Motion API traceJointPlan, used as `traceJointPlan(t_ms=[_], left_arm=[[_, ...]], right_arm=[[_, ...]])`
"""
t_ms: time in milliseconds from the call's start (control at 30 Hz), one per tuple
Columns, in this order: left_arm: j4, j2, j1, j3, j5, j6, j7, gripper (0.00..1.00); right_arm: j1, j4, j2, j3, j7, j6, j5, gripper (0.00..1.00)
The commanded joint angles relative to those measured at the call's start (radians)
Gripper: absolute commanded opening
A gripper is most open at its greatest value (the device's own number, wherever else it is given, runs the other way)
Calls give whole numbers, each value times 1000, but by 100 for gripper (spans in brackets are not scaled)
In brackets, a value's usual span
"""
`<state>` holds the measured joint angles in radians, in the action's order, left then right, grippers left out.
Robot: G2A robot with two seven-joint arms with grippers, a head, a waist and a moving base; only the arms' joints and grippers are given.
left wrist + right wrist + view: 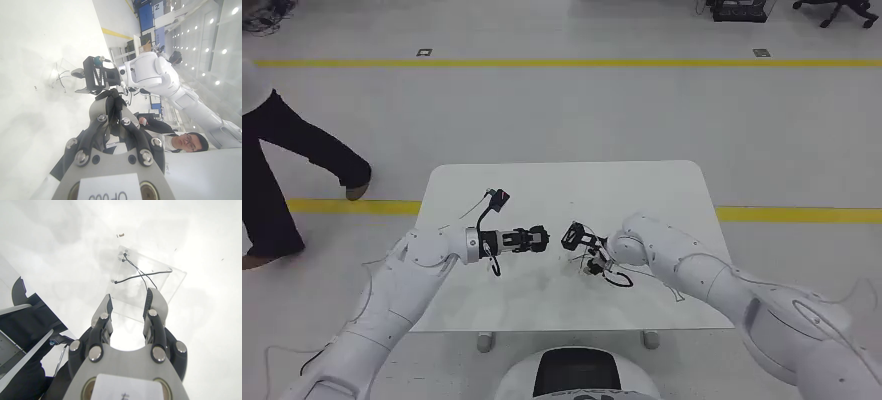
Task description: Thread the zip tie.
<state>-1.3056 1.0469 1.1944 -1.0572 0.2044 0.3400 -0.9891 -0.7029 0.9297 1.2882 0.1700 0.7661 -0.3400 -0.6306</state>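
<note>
Three thin black zip ties [140,275], each with a small square head, lie flat and unlooped on a clear plastic tray [175,285] that rests on the white surface [208,317]. Two have their heads close together near one corner of the tray and run almost side by side across it; their tail ends are hidden. The third lies across both, nearly straight, its tip reaching the tray's edge.
</note>
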Motion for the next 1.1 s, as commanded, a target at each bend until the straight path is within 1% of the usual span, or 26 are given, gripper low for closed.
traceJointPlan(t_ms=[0, 200, 233, 400, 533, 800, 1067], left_arm=[[0, 0, 0, 0, 0, 0, 0, 0], [0, 0, 0, 0, 0, 0, 0, 0], [0, 0, 0, 0, 0, 0, 0, 0], [0, 0, 0, 0, 0, 0, 0, 0], [0, 0, 0, 0, 0, 0, 0, 0], [0, 0, 0, 0, 0, 0, 0, 0], [0, 0, 0, 0, 0, 0, 0, 0]], right_arm=[[0, 0, 1, 0, 15, 0, 9, 40], [0, 5, 3, 0, 37, 0, 7, 41], [0, 4, 4, 0, 29, 0, 1, 40], [-8, -13, 10, 0, -40, 0, -61, 41], [-12, -37, 22, 0, -64, 0, -79, 40], [-16, -77, 49, 0, -91, 0, -100, 32], [-21, -121, 75, 0, -86, 0, -109, 31]])
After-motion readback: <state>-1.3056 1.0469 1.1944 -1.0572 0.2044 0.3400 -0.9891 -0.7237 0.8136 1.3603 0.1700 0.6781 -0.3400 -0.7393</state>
